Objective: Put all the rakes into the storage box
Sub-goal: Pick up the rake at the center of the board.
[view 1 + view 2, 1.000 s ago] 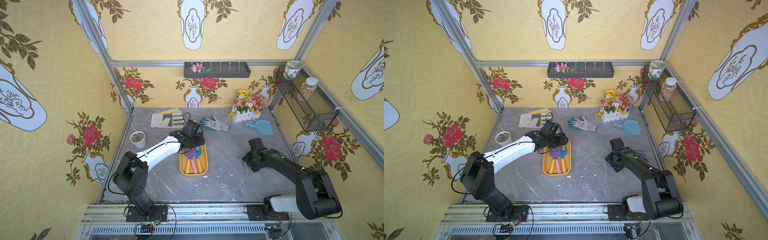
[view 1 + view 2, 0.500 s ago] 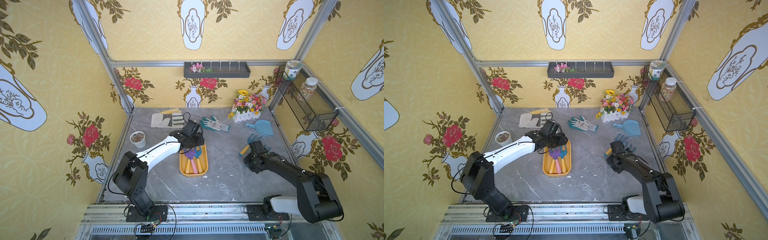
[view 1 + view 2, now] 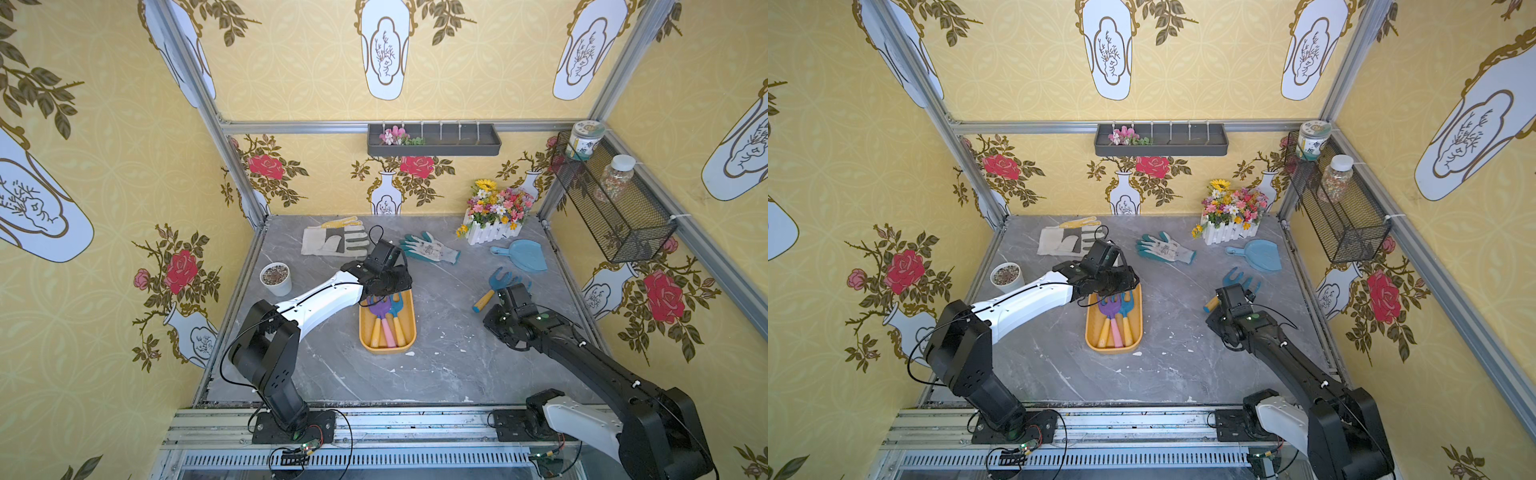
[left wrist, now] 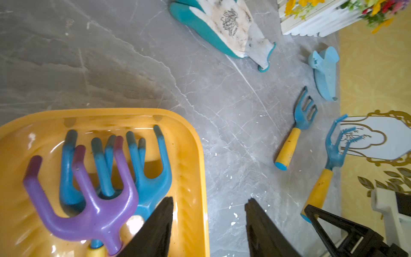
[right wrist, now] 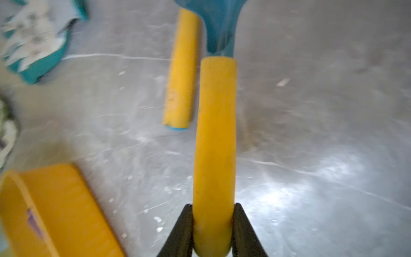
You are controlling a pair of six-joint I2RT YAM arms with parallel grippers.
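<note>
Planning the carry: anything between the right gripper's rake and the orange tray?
A second rake lies on the table between the held rake and the storage box, and the left gripper hangs over the box's far end.

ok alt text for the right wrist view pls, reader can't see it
The right gripper is shut on the yellow handle of a blue-headed rake above the grey table. Around it lie a second yellow-handled tool, a teal glove and a corner of the orange-yellow storage box, all blurred.
</note>
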